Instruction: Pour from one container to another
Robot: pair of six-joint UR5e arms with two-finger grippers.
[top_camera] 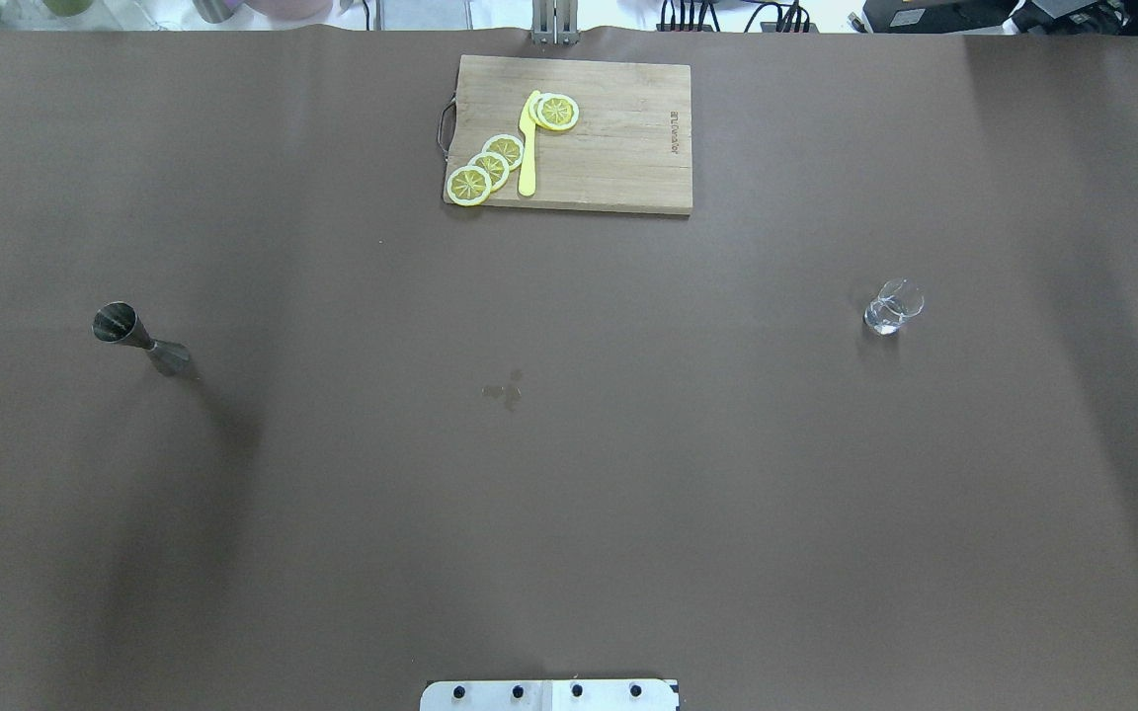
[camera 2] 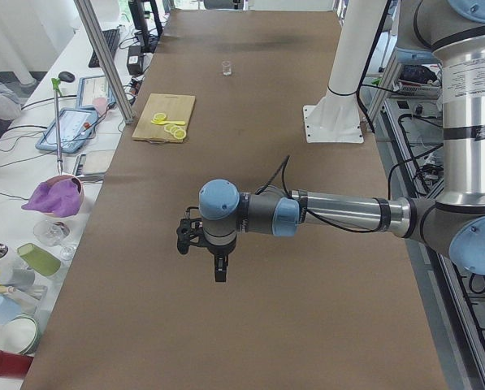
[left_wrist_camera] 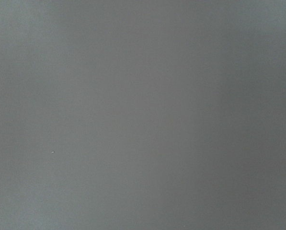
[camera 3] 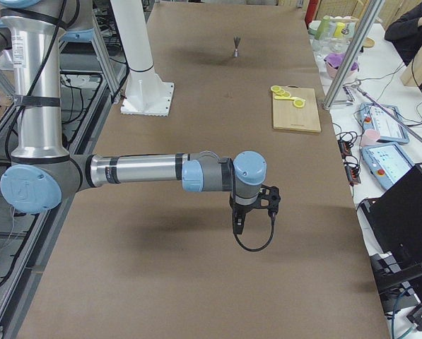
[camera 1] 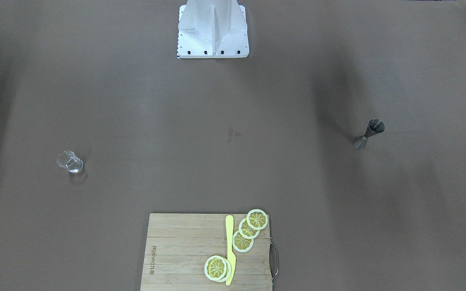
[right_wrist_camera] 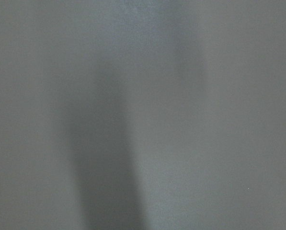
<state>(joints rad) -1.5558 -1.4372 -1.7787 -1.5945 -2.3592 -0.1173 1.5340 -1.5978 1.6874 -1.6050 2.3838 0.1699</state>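
Left gripper [camera 2: 218, 264] – seen only from the table's left end, pointing down above the brown table [top_camera: 569, 513]; whether its fingers are parted or closed cannot be told. Right gripper [camera 3: 238, 222] – seen only from the right end, also pointing down above the table, its state likewise unclear. Both wrist cameras show only bare table surface. Steel jigger [top_camera: 140, 341] stands upright on the robot's left side; clear shot glass [top_camera: 893, 306] stands on its right side, well apart from the jigger. Wooden cutting board [top_camera: 618, 158] lies at the far edge, bearing lemon slices [top_camera: 490, 168] and a yellow knife [top_camera: 528, 148].
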